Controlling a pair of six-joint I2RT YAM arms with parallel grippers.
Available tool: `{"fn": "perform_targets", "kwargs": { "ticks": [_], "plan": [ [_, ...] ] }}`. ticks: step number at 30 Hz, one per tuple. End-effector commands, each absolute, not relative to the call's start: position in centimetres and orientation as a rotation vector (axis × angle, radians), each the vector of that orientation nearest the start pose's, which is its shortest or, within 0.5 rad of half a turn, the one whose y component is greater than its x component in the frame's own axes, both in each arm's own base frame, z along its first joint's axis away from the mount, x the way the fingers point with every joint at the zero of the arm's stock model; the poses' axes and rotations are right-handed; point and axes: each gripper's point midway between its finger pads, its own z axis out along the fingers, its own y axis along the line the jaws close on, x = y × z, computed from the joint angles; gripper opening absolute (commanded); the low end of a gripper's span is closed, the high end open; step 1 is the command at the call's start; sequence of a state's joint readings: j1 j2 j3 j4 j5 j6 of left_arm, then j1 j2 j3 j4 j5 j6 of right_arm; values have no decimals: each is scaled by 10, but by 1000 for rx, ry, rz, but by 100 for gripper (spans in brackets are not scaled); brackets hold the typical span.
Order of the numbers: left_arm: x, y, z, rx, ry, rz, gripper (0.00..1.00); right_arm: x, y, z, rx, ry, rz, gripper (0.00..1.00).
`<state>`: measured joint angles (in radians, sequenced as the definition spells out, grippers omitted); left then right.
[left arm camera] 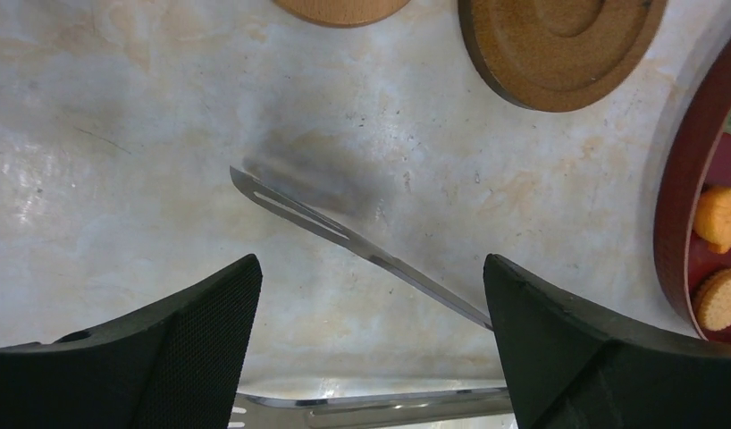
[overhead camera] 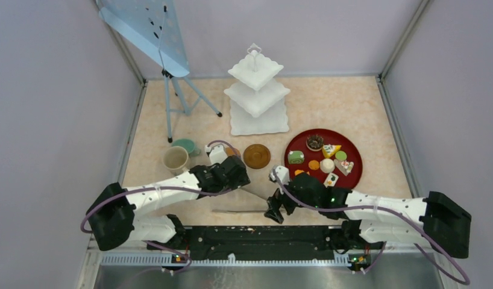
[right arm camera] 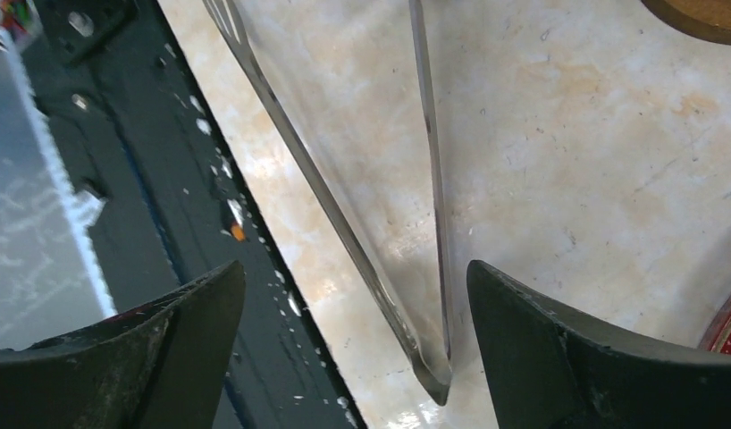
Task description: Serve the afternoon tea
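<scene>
The toy sweets (overhead camera: 323, 158) sit on the red tray (overhead camera: 356, 150), on the right of the counter (overhead camera: 352, 102). The left gripper (left arm camera: 371, 264) and right gripper (right arm camera: 355, 265) are both spread wide, holding nothing. The thin tongs (right arm camera: 432, 375) under them might slip when squeezed.

Toy sweets (overhead camera: 326, 165) on red tray (overhead camera: 301, 143); teal cup (overhead camera: 185, 145) beside cream mug (overhead camera: 175, 159), upright

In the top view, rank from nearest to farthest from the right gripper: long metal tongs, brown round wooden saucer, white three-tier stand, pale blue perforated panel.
1. Long metal tongs, lying just to the left of the right gripper.
2. Brown round wooden saucer, beyond it, mid-scene.
3. White three-tier stand, back centre.
4. Pale blue perforated panel, back left corner.
</scene>
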<state>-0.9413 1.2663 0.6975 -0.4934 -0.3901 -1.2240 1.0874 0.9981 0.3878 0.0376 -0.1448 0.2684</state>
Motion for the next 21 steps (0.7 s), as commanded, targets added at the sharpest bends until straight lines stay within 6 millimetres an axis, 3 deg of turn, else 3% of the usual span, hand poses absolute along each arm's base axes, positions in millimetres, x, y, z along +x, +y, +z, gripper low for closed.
{"fn": "perform_targets", "kwargs": {
  "ticks": [1,11,15,21],
  "plan": [
    [208,-217,104,-320,2384,-421,99,120,294,86,-1054,1961,788,97],
    [217,-206,223,-57,2081,-585,99,128,312,62,-1213,1910,674,99],
    [217,-198,255,7,1992,-583,99,123,320,52,-1288,1893,651,96],
    [220,-171,293,11,1899,-490,99,132,332,43,-1326,1849,603,95]
  ]
}}
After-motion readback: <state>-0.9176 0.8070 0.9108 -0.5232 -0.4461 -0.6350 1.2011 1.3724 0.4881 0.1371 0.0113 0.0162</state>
